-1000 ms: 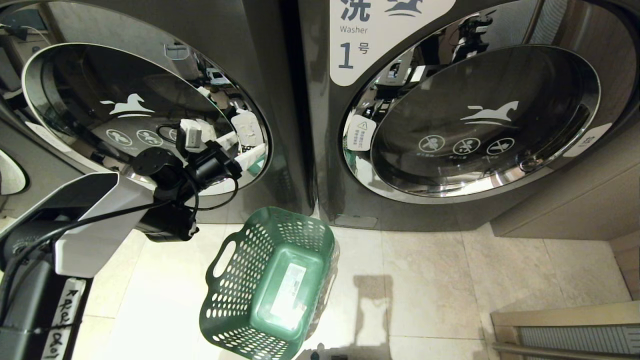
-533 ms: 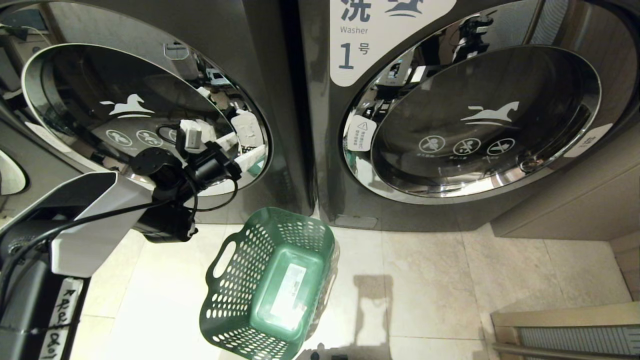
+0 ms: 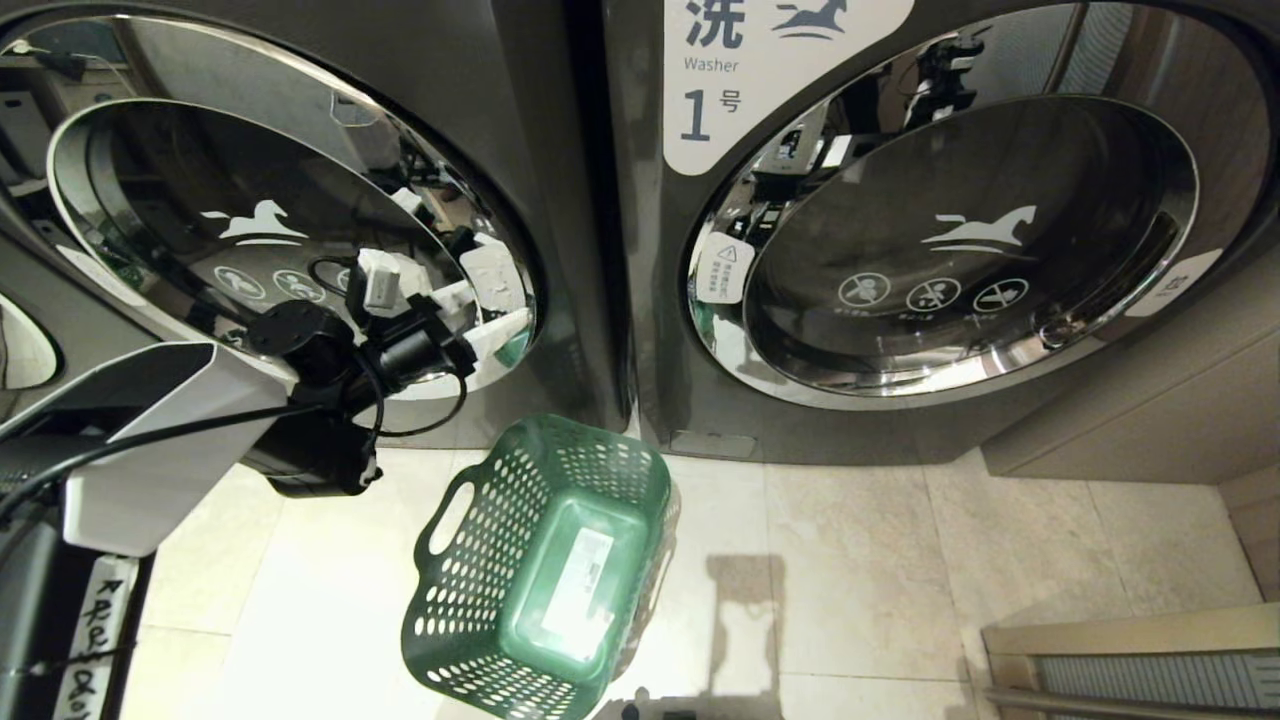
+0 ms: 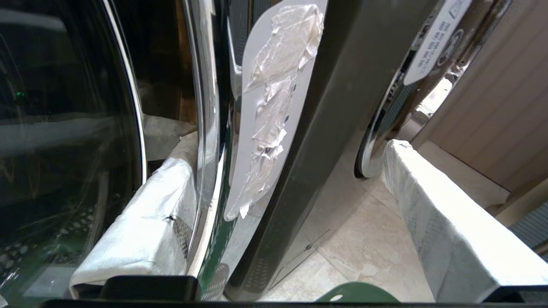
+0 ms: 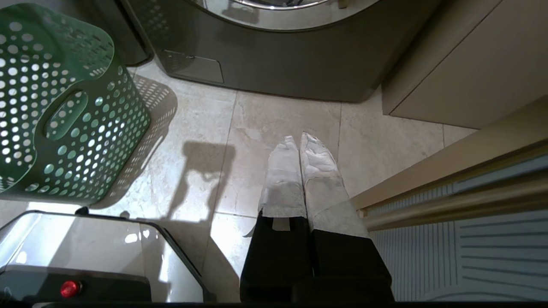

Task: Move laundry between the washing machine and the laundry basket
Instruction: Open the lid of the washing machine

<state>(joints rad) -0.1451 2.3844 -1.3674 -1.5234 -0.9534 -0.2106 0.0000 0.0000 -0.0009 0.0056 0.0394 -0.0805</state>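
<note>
The left gripper [image 4: 274, 205] is up at the right-hand rim of the washing machine [image 3: 300, 230] door, fingers [image 4: 436, 231] spread wide and holding nothing, one fingertip lying against the chrome rim. The laundry basket [image 3: 545, 570] sits on the floor [image 3: 880, 560] just below and to the right of that door; no laundry shows in it. The right gripper [image 5: 298, 147] hangs low over the floor right of the basket, fingers pressed together and empty.
</note>
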